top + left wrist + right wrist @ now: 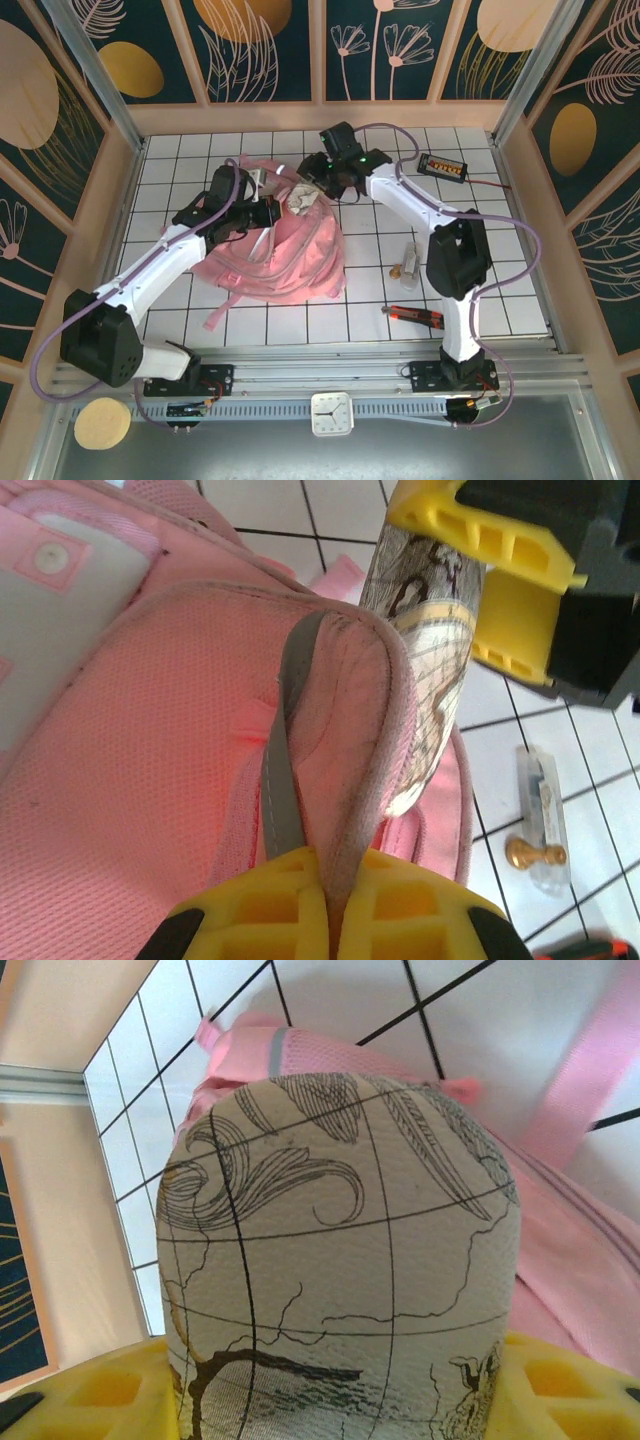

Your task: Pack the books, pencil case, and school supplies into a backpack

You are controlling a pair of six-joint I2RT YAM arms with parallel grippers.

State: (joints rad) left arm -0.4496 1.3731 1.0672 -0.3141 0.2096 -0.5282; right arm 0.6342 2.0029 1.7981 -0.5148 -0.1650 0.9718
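The pink backpack (290, 258) lies on the left half of the table. My left gripper (335, 880) is shut on its upper rim, pinching the pink fabric beside a grey strip (285, 770). My right gripper (340, 1405) is shut on the pencil case (340, 1260), a rounded cream fabric pouch with dark map print. In the top view this pouch (300, 200) hangs at the backpack's upper edge, under the right gripper (318, 185) and close to the left gripper (266, 212). From the left wrist the pouch (425, 630) stands just behind the held rim. School supplies, a clear piece with a brass part (408, 258), lie to the right. The books are out of view.
A red and black tool (415, 315) lies near the right arm's base. A black wired box with orange buttons (443, 165) sits at the back right. A pink strap (222, 312) trails toward the front edge. Walls close the table (500, 290) on three sides.
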